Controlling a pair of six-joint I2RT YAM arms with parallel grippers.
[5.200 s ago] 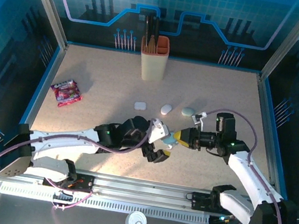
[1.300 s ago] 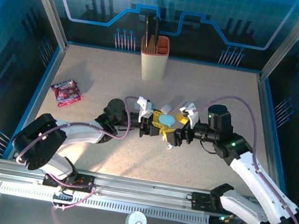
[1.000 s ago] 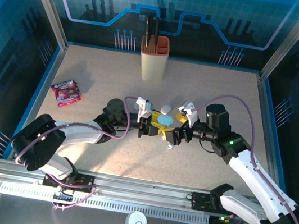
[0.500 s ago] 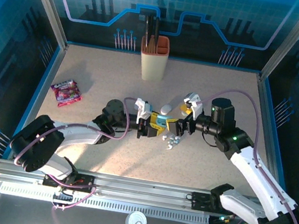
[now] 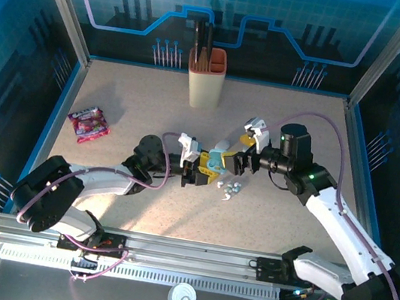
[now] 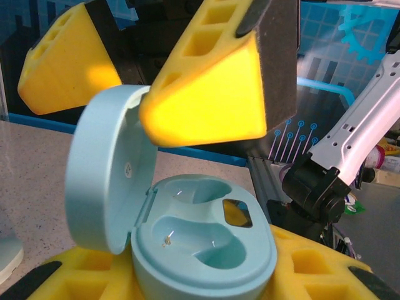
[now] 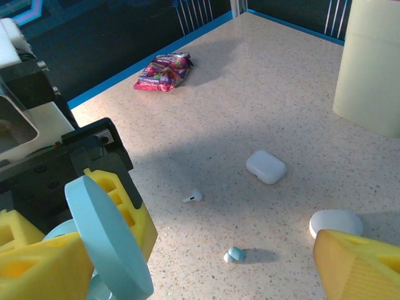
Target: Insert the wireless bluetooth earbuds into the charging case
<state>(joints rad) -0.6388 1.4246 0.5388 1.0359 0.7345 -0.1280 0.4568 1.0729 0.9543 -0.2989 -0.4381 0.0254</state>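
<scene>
My left gripper (image 5: 198,168) is shut on the teal charging case (image 6: 206,250), which rests on its yellow fingers (image 6: 81,278). The case's lid (image 6: 106,181) stands open, and both wells show empty. My right gripper (image 5: 244,151) is open, its yellow fingers (image 6: 206,87) spread to either side of the lid (image 7: 106,237) without gripping it. The earbuds lie loose on the table just right of the case (image 5: 229,188). In the right wrist view they show as a white stemmed earbud (image 7: 194,197) and a teal one (image 7: 234,254).
A white rectangular case (image 7: 265,167) and a white oval case (image 7: 335,222) lie on the table beyond the earbuds. A tall beige cup (image 5: 205,78) stands at the back and a red snack packet (image 5: 88,123) at the left. Blue walls (image 5: 62,98) fence the table.
The case's lid has swung open and the small earbuds now lie on the table beside it. My right gripper has moved up and is still at the case. The left gripper has closed on the case.
</scene>
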